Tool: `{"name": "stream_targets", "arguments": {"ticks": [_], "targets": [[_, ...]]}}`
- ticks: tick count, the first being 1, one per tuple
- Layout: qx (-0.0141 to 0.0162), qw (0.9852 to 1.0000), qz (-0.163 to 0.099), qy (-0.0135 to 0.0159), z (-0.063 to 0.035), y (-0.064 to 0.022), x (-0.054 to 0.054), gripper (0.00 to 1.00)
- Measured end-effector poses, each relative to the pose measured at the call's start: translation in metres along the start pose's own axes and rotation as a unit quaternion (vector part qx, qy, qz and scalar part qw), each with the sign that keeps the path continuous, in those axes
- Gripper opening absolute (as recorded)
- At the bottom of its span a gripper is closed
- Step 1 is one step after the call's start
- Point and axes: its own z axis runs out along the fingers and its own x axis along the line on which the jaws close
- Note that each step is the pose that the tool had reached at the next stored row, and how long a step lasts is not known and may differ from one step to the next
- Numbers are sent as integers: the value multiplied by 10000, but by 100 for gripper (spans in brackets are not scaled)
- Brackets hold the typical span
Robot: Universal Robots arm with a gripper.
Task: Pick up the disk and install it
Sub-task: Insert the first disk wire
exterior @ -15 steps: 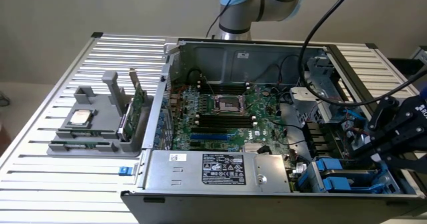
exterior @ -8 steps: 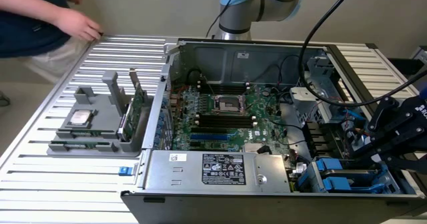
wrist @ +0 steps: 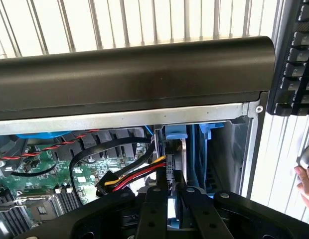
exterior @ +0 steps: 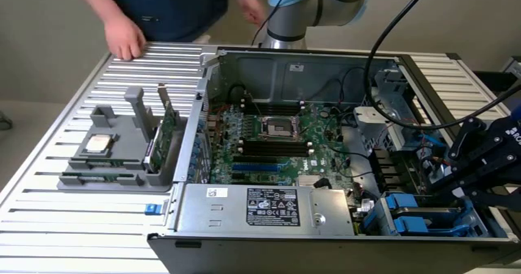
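Slatted metal table (exterior: 73, 225) — carries everything listed. Open computer case (exterior: 269, 72), on its side, motherboard (exterior: 277, 146) exposed. Black gripper (wrist: 170, 190), at the case's drive-bay corner on the exterior view's right, fingers pinched on the disk (wrist: 178, 154) — edge-on, blue-framed, standing in the bay just beside red-and-yellow cables (wrist: 139, 174).

open pc case (exterior: 309, 66) on slatted table (exterior: 73, 225); grey tray (exterior: 114, 180) beside it holds cpu chip (exterior: 99, 143).
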Motion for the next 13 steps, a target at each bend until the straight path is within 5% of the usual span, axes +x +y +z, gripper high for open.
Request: {"name": "stream_targets", "arguments": {"ticks": [13], "targets": [[14, 10000, 18, -50, 5, 0, 11, 17]]}}
